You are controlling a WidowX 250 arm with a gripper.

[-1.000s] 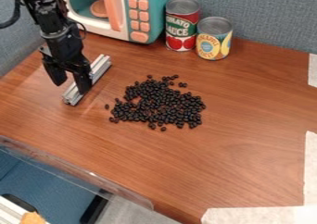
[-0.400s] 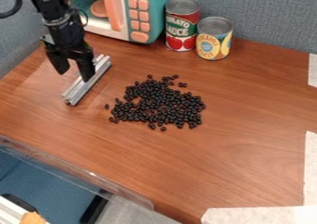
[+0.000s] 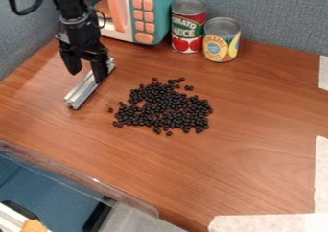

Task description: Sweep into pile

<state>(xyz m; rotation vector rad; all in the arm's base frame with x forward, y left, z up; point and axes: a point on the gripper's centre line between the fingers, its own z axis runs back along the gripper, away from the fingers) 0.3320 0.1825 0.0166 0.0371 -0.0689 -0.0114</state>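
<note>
The black gripper (image 3: 86, 69) hangs at the upper left, its 2 fingers spread apart with nothing held. The right-hand finger in the view overlaps the upper part of a slotted aluminum extrusion bar (image 3: 82, 92); I cannot tell whether they touch. The bar lies slantwise on the wooden surface (image 3: 250, 130), left of the beans. It should be stiff, modestly heavy and hard to damage, though its smooth metal could slip or twist if pinched near 1 end. Best to grasp it around the middle, 1 finger along each long side, so the grooves give some bite. To its right, the black beans (image 3: 168, 106) lie loosely heaped, with strays around the edge; hard and light, they would probably roll, so slow, low strokes suit them.
</note>
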